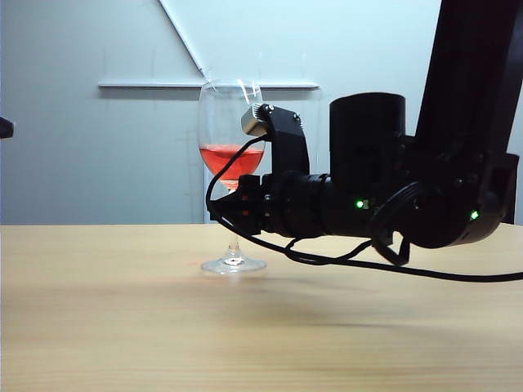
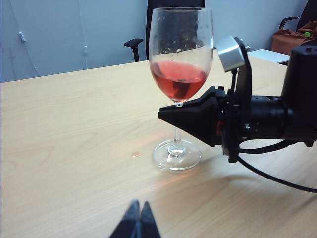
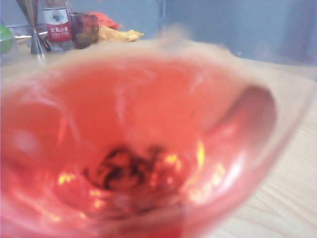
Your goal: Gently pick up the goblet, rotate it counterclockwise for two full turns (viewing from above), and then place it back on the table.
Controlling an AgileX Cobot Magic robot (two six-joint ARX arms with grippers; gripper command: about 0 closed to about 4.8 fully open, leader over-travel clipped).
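1. Two arms, one glass: wide pale counter [image 1: 98, 327] underneath, a bottle, a metal jigger and cloths on it besides the goblet.
2. Right arm reaching in level from the right of the exterior view, right gripper [image 2: 168, 114] at the stem just under the bowl; jaws together, seemingly clamped on the stem, though actual contact sits hidden behind the dark wedge of the jaws.
3. Goblet [image 1: 231, 163] upright near mid-counter, long axis vertical, foot apparently resting on the wood, red liquid in the lower bowl; bowl filling the right wrist view, blurred.
4. Left gripper [image 2: 137, 220] well apart from the glass, jaws together, holding nothing.
5. Deciding relation, as a judgement: stem square in front of the right jaws, so lift and turning fall to the right arm, straight up along the vertical axis.
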